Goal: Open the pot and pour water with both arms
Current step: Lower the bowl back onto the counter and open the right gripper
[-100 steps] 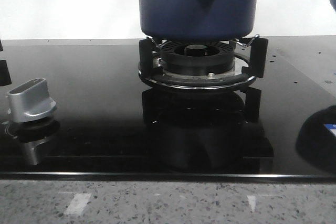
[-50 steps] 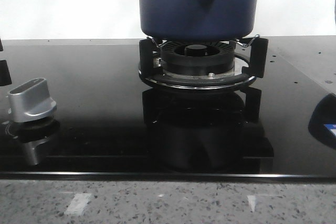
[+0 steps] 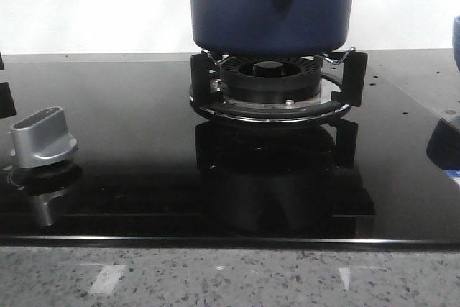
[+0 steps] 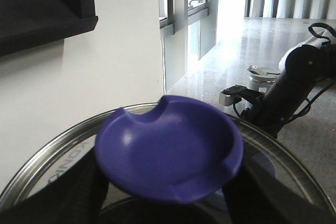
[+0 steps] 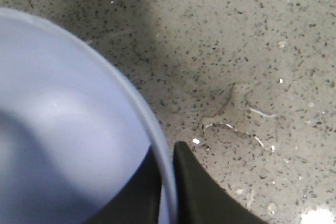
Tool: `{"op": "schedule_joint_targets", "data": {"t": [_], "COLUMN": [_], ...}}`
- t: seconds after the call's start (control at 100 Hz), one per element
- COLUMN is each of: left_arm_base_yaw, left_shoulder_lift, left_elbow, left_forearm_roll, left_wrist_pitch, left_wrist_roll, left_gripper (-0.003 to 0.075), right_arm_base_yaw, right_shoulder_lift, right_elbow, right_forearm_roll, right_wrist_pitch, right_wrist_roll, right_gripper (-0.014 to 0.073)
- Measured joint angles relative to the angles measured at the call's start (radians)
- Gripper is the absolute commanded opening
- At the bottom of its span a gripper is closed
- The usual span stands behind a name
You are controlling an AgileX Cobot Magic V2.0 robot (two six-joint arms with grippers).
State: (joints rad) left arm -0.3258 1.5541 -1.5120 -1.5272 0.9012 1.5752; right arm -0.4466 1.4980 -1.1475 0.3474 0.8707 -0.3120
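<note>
While the pot [image 3: 272, 5] sits on the burner stand [image 3: 269, 88] of the black glass hob [image 3: 129, 141], your left gripper [image 4: 168, 203] is clamped on the lid's blue knob [image 4: 169, 148], glass lid [image 4: 47, 166] beneath it. Your right gripper [image 5: 168, 182] pinches the rim of the light blue bowl [image 5: 63, 129] over speckled counter [image 5: 252, 51]. A silver control knob [image 3: 43, 136] stands at the hob's left.

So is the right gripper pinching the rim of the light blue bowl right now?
Yes, the right gripper has its two dark fingers closed on either side of the bowl rim.
</note>
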Motion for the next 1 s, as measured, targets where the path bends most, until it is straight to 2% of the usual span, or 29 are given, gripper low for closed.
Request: {"op": "schedule_joint_targets", "data": {"t": [0.08, 0.15, 0.38, 0.59, 1.0], "left_arm_base_yaw": [0.0, 0.0, 0.0, 0.0, -0.074], "left_shoulder_lift": [0.0, 0.0, 0.0, 0.011, 0.164], "left_elbow": [0.0, 0.0, 0.0, -0.002, -0.002], "left_forearm_roll": [0.0, 0.0, 0.0, -0.001, 0.025], "left_wrist_pitch": [0.0, -0.001, -0.001, 0.01, 0.005], "left_wrist_roll": [0.0, 0.0, 0.0, 0.0, 0.042], "left_gripper": [0.0358, 0.0358, 0.0358, 0.0358, 0.0358], "right_arm_base_yaw": [0.0, 0.0, 0.0, 0.0, 0.0], "right_shoulder_lift": [0.0, 0.0, -0.008, -0.114, -0.247], "right_elbow": [0.0, 0.0, -0.068, -0.164, -0.168], "right_forearm_roll": [0.0, 0.009, 0.015, 0.05, 0.098], "right_wrist_pitch": [-0.005, -0.005, 0.033, 0.091, 0.168], "right_wrist_roll": [0.0, 0.0, 0.0, 0.0, 0.001], "right_gripper": [0.0342, 0.0411, 0.0414, 0.0414, 0.0414]}}
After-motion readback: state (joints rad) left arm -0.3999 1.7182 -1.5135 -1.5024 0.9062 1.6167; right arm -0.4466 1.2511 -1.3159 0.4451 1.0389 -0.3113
